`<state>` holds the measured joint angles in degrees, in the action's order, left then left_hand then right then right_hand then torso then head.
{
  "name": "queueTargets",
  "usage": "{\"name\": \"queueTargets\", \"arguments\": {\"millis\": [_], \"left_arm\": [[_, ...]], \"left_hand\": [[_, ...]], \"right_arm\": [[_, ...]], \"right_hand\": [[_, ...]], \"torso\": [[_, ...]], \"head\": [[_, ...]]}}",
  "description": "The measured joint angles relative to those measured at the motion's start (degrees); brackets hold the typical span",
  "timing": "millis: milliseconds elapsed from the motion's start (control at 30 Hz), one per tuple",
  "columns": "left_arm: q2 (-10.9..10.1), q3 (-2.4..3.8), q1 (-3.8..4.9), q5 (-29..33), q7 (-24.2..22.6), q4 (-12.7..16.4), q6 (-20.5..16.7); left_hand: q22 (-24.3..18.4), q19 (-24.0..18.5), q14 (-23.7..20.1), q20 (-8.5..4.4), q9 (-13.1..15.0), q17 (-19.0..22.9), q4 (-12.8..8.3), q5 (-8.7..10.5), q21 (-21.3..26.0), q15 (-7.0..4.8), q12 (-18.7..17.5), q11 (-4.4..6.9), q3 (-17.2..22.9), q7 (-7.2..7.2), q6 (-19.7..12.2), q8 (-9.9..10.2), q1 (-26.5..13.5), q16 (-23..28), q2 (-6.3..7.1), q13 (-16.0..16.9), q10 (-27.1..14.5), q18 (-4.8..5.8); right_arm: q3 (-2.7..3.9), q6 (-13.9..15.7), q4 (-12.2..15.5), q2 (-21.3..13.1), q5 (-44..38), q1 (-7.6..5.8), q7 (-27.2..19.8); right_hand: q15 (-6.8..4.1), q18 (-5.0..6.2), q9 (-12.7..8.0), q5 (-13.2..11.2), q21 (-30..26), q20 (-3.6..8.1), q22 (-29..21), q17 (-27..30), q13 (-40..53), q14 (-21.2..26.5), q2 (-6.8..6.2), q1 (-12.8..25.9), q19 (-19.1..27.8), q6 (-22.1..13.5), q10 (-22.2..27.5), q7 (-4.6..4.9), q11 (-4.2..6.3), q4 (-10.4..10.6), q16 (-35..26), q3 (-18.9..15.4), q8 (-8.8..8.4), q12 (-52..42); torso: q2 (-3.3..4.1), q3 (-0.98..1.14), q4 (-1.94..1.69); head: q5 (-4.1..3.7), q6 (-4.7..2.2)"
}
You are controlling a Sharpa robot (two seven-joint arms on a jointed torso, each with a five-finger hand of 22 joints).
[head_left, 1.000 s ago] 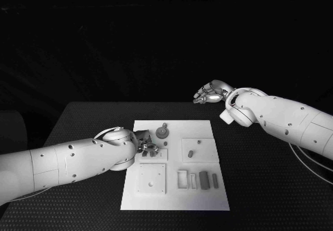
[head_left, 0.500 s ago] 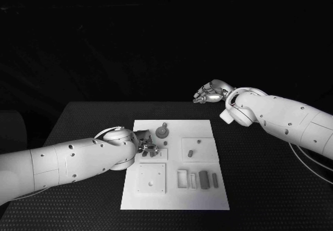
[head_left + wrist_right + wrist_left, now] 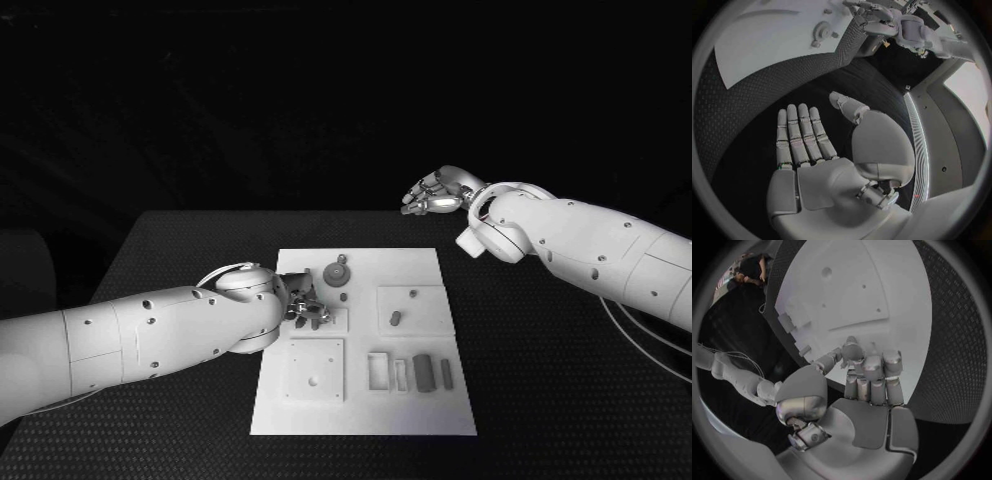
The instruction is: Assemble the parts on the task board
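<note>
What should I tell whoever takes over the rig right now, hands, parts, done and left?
Left hand: down on the board near its left edge, fingers curled; whether it holds a part cannot be told.
Right hand: open, raised beyond the board's far right corner, holding nothing.
Parts: a round piece at the far end, a peg in the right middle plate, two bars lying near the right front.
Done: cannot tell how much.
Left: the loose bars, at least.
</note>
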<state>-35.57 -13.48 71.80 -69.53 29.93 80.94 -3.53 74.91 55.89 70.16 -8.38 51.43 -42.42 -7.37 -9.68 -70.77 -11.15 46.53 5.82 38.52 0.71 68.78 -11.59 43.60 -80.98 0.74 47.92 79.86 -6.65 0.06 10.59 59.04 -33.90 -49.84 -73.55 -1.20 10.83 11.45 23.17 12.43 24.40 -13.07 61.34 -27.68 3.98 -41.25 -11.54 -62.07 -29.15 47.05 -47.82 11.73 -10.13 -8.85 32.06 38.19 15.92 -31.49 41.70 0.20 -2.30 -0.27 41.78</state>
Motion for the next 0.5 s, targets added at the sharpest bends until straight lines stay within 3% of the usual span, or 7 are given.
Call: {"name": "queueTargets", "arguments": {"millis": [333,500], "left_arm": [[0.07,0.02,0.02,0.31,-0.13,-0.12,0.24],[-0.02,0.02,0.0,0.9,-0.3,-0.25,0.1]], "left_hand": [[0.0,0.0,0.09,0.0,0.0,0.05,0.19,-0.1,0.23,0.09,-0.27,0.0,-0.48,0.0,0.0,0.0,0.41,0.0,0.26,0.18,0.0,0.0],[0.0,0.0,0.1,0.0,0.0,0.05,0.51,-0.79,0.23,0.1,-0.28,0.0,-0.25,0.0,0.0,0.18,-0.82,0.0,-0.97,0.32,0.0,0.0]], "right_arm": [[0.0,-0.01,-0.05,0.05,0.0,0.1,0.0],[0.0,-0.01,-0.08,0.05,0.0,0.13,0.0]], "right_hand": [[0.15,0.0,0.0,0.0,0.0,0.0,0.06,0.0,0.0,0.16,0.0,0.0,0.0,0.0,0.0,0.0,0.0,0.0,0.0,0.0,0.0,0.0],[0.15,0.0,0.01,0.0,0.0,0.0,0.05,0.0,0.0,0.16,0.0,0.0,0.0,0.0,0.0,0.0,0.0,0.0,0.0,0.0,0.0,0.0]], "torso": [[0.02,-0.03,-0.01],[0.02,-0.04,-0.01]], "head": [[-0.01,-0.04],[-0.01,-0.04]]}}
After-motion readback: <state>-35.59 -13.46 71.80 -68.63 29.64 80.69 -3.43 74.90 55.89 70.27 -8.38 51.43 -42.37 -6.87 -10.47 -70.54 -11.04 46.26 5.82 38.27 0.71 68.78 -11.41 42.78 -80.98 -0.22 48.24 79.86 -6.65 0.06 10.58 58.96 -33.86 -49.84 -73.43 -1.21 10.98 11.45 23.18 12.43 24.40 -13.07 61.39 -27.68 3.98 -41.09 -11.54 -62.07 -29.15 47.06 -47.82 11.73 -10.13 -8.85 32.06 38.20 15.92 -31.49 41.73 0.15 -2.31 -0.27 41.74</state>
